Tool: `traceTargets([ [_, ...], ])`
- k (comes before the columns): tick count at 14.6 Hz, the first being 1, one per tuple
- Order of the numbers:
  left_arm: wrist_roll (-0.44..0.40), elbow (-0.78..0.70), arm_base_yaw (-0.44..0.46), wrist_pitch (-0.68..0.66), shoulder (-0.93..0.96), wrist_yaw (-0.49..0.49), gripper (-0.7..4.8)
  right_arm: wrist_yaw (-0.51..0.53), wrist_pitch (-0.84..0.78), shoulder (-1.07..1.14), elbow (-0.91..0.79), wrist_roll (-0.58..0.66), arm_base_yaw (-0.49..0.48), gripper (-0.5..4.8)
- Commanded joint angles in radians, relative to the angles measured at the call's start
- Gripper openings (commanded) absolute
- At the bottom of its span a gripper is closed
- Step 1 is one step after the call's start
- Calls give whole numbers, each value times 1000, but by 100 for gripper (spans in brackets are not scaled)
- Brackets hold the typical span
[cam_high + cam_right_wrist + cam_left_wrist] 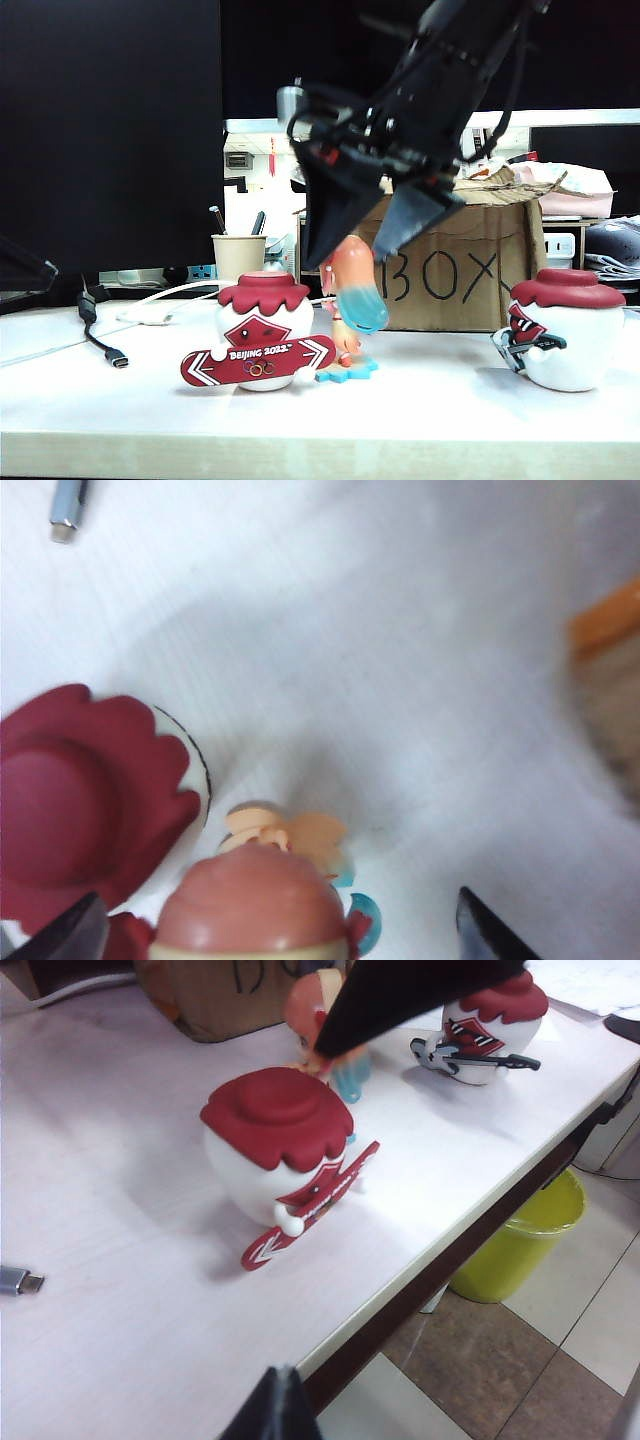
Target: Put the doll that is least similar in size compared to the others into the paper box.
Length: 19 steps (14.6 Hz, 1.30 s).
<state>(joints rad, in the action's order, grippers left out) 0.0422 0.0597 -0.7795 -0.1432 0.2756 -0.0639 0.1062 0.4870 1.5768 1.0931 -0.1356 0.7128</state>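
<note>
We see the right tool [362, 232] spread wide around the doll's [352, 290] head, gripping nothing, the doll standing on the counter [420, 400] before the paper box [470, 270]; the left tool grips nothing, but whether it is open or shut we cannot tell

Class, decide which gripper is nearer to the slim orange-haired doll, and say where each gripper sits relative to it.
Right. The right gripper hangs open directly over the doll, fingers straddling its head. The left gripper sits far to the left, beyond the snowboard mascot.
</note>
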Motion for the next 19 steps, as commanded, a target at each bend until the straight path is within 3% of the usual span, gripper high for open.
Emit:
traceTargets([
  [1, -2, 3, 2, 10, 0, -3, -5, 5, -19, 31, 4, 5, 2, 479],
  [3, -2, 3, 2, 9, 0, -3, -5, 4, -32, 40, 4, 5, 3, 479],
  [10, -2, 3, 2, 10, 0, -3, -5, 4, -41, 40, 4, 5, 2, 240],
  [13, -2, 3, 1, 10, 0, -3, -5, 4, -40, 40, 4, 5, 2, 232],
  [14, -2, 3, 1, 10, 0, -3, -5, 4, -40, 40, 4, 5, 2, 192],
  [19, -2, 3, 2, 10, 0, -3, -5, 4, -7, 39, 37, 13, 1, 187],
])
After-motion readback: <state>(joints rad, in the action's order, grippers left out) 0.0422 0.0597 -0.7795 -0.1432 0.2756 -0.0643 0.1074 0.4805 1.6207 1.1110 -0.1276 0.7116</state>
